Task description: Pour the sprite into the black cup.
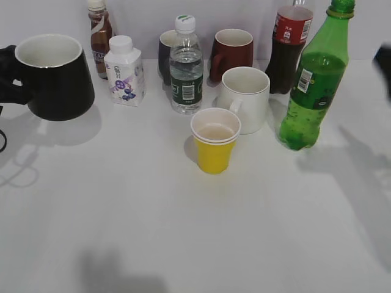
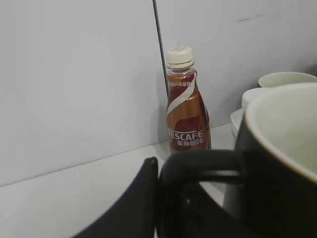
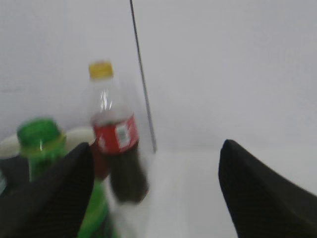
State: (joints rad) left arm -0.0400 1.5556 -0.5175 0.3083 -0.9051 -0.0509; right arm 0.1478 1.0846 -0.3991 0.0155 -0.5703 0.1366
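The left gripper [image 1: 7, 76] is clamped on the loop handle of the black cup [image 1: 55, 76] at the far left of the table; in the left wrist view one dark finger [image 2: 131, 208] lies against the outside of the handle, and the cup is lifted well clear of the surface. The right gripper [image 3: 156, 193] has its jaws spread wide with nothing between them, and in the exterior view only a dark blur of it shows at the right edge, apart from the sprite [image 1: 314, 79]. The sprite stands upright on the right side of the table with its green cap on, just right of a white mug [image 1: 245, 97] and in front of a cola bottle [image 1: 289, 49] with a red label. The table [image 1: 183, 232] is plain white, backed by a pale grey wall with a thin dark vertical seam. Near the middle a yellow paper cup [image 1: 214, 146] stands in front of a clear water bottle [image 1: 186, 67] with a white cap; behind are a dark mug [image 1: 165, 55] and a dark red mug [image 1: 232, 54]. A small white carton [image 1: 124, 72] printed with blueberries sits beside the black cup, and behind it stands a brown coffee bottle [image 2: 185, 106] whose label reads NESCAFE. The writing on the other labels is too small to read.
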